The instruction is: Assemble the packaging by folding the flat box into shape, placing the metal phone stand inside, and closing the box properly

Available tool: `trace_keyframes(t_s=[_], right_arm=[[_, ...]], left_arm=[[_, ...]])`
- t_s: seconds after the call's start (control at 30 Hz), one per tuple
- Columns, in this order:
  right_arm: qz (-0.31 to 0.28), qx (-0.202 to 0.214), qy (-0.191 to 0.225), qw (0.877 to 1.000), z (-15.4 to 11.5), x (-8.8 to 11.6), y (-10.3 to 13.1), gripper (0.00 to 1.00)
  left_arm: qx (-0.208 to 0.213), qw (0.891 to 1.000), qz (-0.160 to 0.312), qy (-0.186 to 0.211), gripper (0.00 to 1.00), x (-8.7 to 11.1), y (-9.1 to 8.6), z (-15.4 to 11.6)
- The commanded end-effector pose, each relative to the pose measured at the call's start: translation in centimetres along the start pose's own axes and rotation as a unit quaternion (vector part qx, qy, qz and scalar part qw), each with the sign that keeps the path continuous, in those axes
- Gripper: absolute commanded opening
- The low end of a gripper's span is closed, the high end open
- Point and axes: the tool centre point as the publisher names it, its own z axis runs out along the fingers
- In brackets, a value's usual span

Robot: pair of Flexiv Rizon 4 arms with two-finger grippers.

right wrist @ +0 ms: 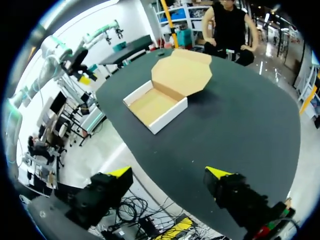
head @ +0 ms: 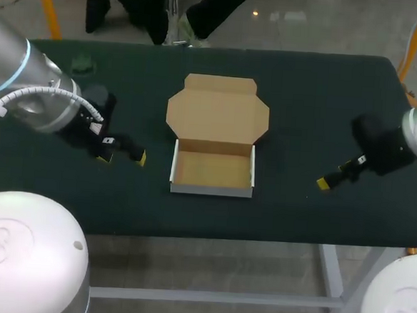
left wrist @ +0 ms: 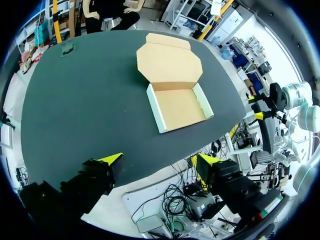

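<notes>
The cardboard box [head: 213,169] stands at the table's middle, folded into a white-walled tray with nothing inside. Its brown lid [head: 218,114] lies flat and open behind the tray. The same box [left wrist: 180,107] shows ahead of the left gripper, and the box [right wrist: 155,105] ahead of the right one. My left gripper [head: 123,158] is open, hanging left of the box; the left gripper [left wrist: 159,160] holds nothing. On the box's other side my right gripper [head: 334,176] is open too, and the right gripper [right wrist: 167,172] is also empty. A small dark object [head: 82,65], perhaps the stand, lies at the far left.
The dark green table [head: 320,100] carries only the box and the small dark object [left wrist: 66,48] near its far left corner. Both grippers hang over the table, on either side of the box. My right gripper [left wrist: 255,107] shows past the box in the left wrist view.
</notes>
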Motion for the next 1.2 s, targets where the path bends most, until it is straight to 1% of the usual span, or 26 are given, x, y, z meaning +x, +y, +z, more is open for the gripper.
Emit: trace_keyframes(t_s=[0.03,0.07,0.13,0.2,0.23,0.33,0.47,0.73,0.87,1.2], right_arm=[[0.035,0.004,-0.007,0.999,-2.1,0.7,-0.7,1.00],[0.040,0.004,-0.012,0.999,-2.4,0.7,-0.8,1.00],[0.068,0.010,-0.018,0.998,-2.9,0.8,-1.0,1.00],[0.078,0.015,-0.024,0.997,-3.5,0.9,-1.1,1.00],[0.096,0.020,-0.032,0.995,-3.8,0.8,-1.1,1.00],[0.125,0.024,-0.041,0.991,-4.8,0.7,-1.0,1.00],[0.149,0.034,-0.052,0.987,-5.8,0.7,-0.8,1.00],[0.202,0.054,-0.058,0.976,-6.6,0.5,-0.8,1.00],[0.222,0.058,-0.065,0.971,-6.8,0.3,-0.8,1.00],[0.246,0.070,-0.067,0.964,-7.1,0.0,-0.7,1.00]], left_arm=[[0.000,1.000,-0.019,-0.009,1.00,0.0,0.1,-1.7],[0.000,1.000,-0.025,-0.011,1.00,0.0,0.1,-2.0],[-0.007,0.999,-0.035,-0.018,1.00,0.1,-0.1,-2.5],[-0.004,0.999,-0.042,-0.026,1.00,0.2,-0.2,-3.2],[-0.007,0.998,-0.047,-0.027,1.00,0.2,-0.1,-3.5],[-0.010,0.997,-0.060,-0.042,1.00,0.4,0.0,-4.1],[-0.017,0.996,-0.071,-0.055,1.00,0.5,0.1,-4.8],[-0.023,0.992,-0.095,-0.081,1.00,0.5,0.2,-5.8],[-0.026,0.991,-0.102,-0.084,1.00,0.6,0.2,-6.0],[-0.029,0.989,-0.122,-0.076,1.00,0.3,0.2,-6.2]])
